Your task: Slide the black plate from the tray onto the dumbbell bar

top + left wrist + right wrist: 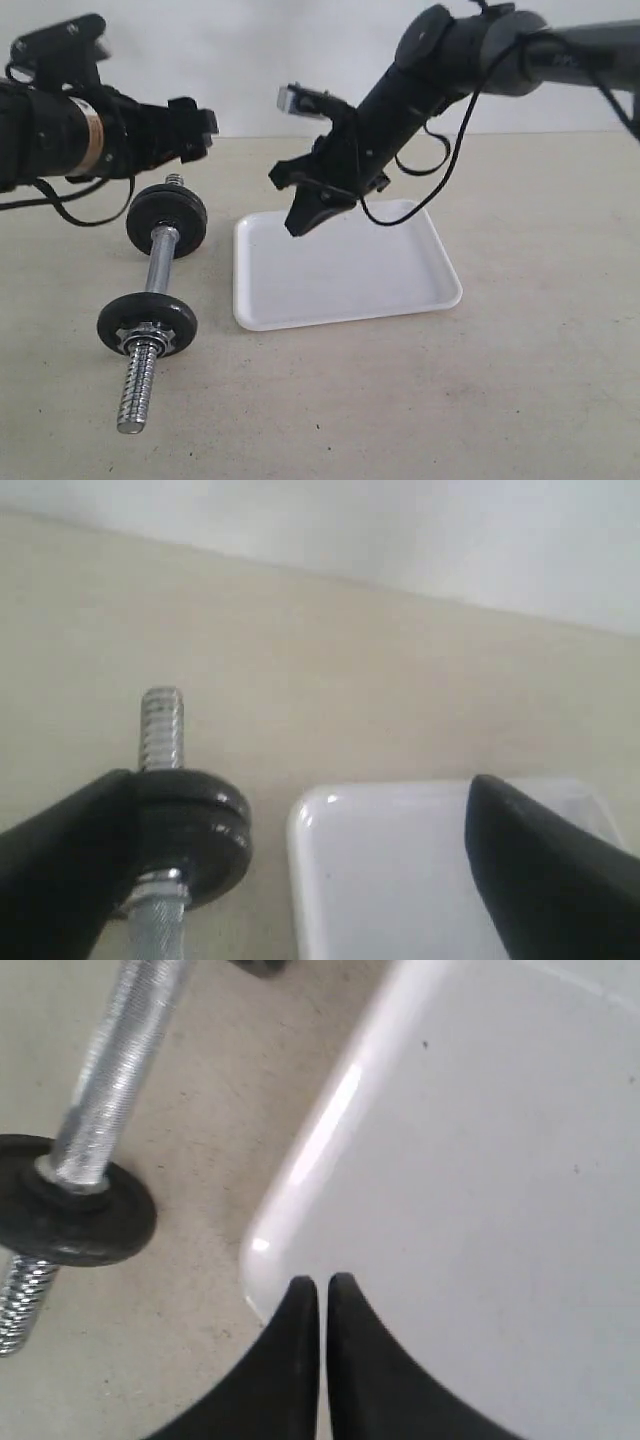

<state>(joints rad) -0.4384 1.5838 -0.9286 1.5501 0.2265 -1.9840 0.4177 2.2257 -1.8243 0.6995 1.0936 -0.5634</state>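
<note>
Right gripper [322, 1292] closed, tips over tray [340, 290] corner. Left gripper [203, 128] wide open; black plate [195, 825] sits on bar [160, 262], just inside one jaw.

The right gripper [320, 1288] has its two black fingers pressed together, with the tips just over the rounded corner of the glossy white tray [480, 1180]. Beside the tray, on the beige table [200, 1260], lies the chrome dumbbell bar [115, 1070]. A black plate [90, 1225] sits on it, just short of the coarse threaded end.
</note>
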